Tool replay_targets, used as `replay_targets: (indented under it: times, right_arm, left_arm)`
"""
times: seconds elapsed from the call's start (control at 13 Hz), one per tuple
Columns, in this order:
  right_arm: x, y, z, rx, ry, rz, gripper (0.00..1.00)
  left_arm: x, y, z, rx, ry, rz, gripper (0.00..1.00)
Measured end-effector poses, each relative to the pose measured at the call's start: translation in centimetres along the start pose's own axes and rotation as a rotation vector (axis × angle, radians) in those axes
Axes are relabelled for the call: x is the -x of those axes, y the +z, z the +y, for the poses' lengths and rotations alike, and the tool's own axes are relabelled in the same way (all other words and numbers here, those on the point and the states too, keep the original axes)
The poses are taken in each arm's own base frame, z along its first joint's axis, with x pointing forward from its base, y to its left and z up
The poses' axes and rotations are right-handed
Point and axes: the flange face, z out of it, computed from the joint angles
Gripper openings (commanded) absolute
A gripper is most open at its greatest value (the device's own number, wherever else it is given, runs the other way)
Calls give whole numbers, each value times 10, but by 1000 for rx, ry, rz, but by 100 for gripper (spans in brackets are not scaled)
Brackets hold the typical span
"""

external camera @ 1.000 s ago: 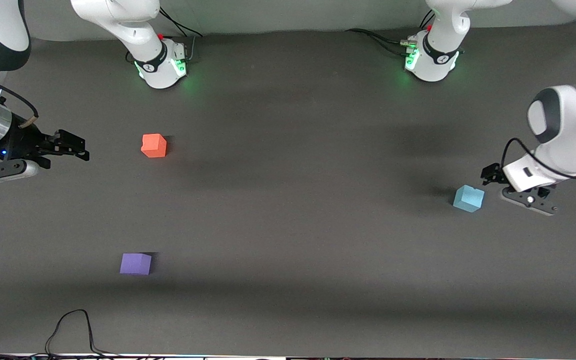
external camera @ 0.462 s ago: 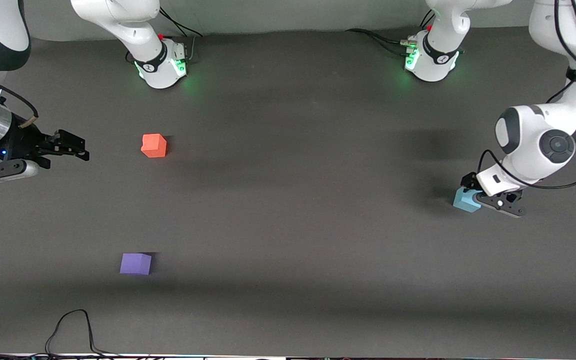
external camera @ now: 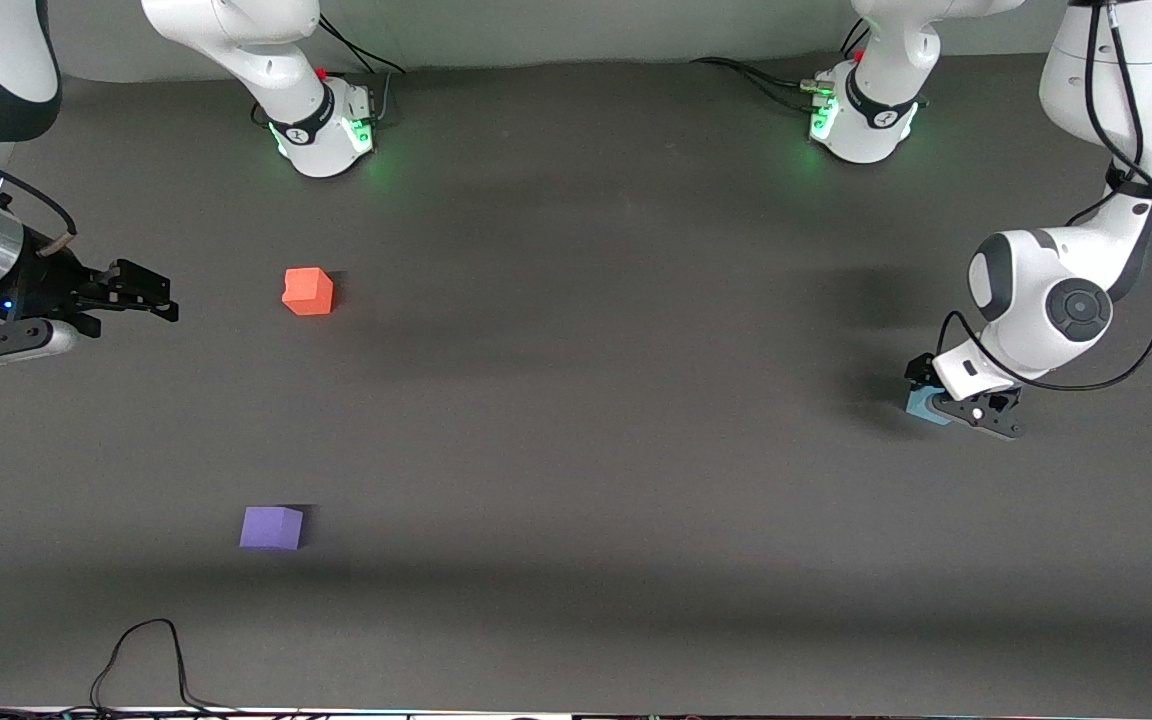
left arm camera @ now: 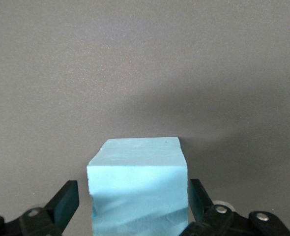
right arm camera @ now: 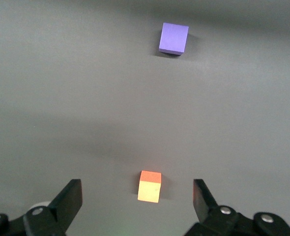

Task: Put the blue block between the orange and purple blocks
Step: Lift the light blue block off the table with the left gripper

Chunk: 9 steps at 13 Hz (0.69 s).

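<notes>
The blue block [external camera: 920, 403] lies on the table at the left arm's end, mostly hidden under my left gripper [external camera: 939, 398]. In the left wrist view the blue block [left arm camera: 137, 189] sits between the open fingers [left arm camera: 66, 201], with a small gap on each side. The orange block [external camera: 307, 291] and the purple block [external camera: 272, 527] lie toward the right arm's end, the purple one nearer the front camera. My right gripper [external camera: 151, 292] waits open and empty, high above the table. The right wrist view shows the orange block [right arm camera: 150, 187] and the purple block [right arm camera: 174, 38].
The dark grey table mat [external camera: 576, 420] spreads between the blue block and the other two blocks. The two arm bases [external camera: 326, 125] stand along the table's edge farthest from the front camera. A black cable [external camera: 141, 650] loops at the edge nearest it.
My left arm has swung in and come down over the blue block, so its open fingers now straddle it. The blocks and the right arm have not moved.
</notes>
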Motion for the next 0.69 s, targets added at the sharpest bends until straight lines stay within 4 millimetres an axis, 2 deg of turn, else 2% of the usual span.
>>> replay_targets:
  times: [0.08,0.15,0.23,0.54,0.69]
  right_arm:
    - [0,0,0,0,0,0,100]
    - [0,0,0,0,0,0,100]
    - [0,0,0,0,1,0,100]
    - [0,0,0,0,2,-1,100]
    - [0,0,0,0,2,-1,100]
  left_arm:
    - [0,0,0,0,-12,0,36]
    - [0,0,1,0,-26,0,23]
    - [-1,0,2,0,-39,1,18]
    - [-4,-3,4,-1,-63,6,18]
    - [-10,-18,-1,5,-67,-10,18]
